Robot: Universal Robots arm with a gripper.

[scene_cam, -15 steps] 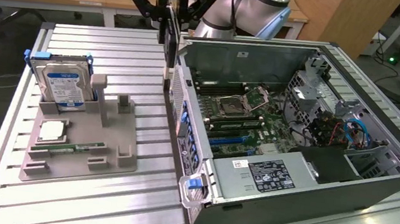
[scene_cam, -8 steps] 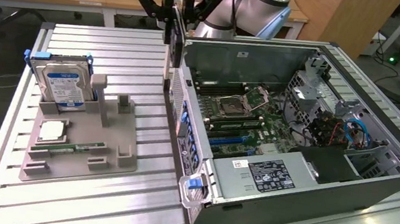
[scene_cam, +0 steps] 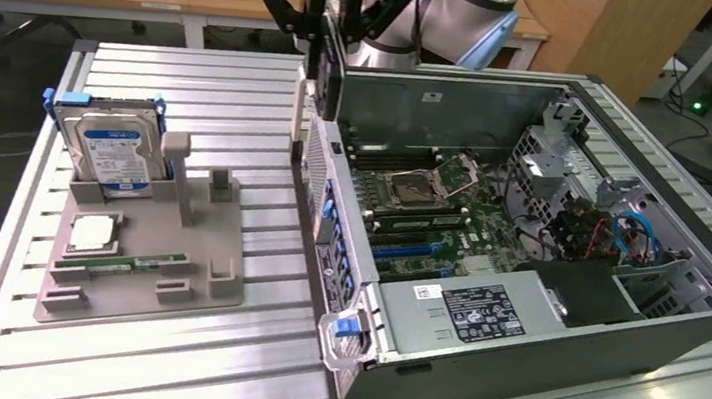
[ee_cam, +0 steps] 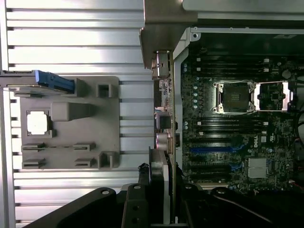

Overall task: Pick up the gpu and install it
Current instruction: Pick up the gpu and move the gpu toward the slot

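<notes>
The jaws are clenched on the gpu [scene_cam: 332, 66], one on each flat side. The card hangs upright on its edge, up in the air. It touches nothing but the jaws.

In the exterior view the card is over the wall of the open computer box [scene_cam: 558, 313], on the exterior view's left side of the box. It is well apart from the grey holder [scene_cam: 139, 275] on the surface [scene_cam: 175, 370]. The hard drive [scene_cam: 113, 147] stands in that holder.

In the wrist view the gpu [ee_cam: 164, 118] shows as a thin strip. It sits between the grey holder [ee_cam: 71, 123] and the big board [ee_cam: 237, 118] inside the box. It lines up with the box wall, not with a slot.

I think the job is about half done. The card is lifted, but it is not in the box yet.

To do this step well, the grip should be firm, so the card does not slip or tip. The card should stay straight up and down. Its bottom edge has to line up with a long blue slot [ee_cam: 216, 149] on the board, end to end. I cannot tell which slot is the right one.

The card must clear the box wall and not bump it. A slow, straight move would be safest. If the card leans, I think it could jam or scrape the board.
</notes>
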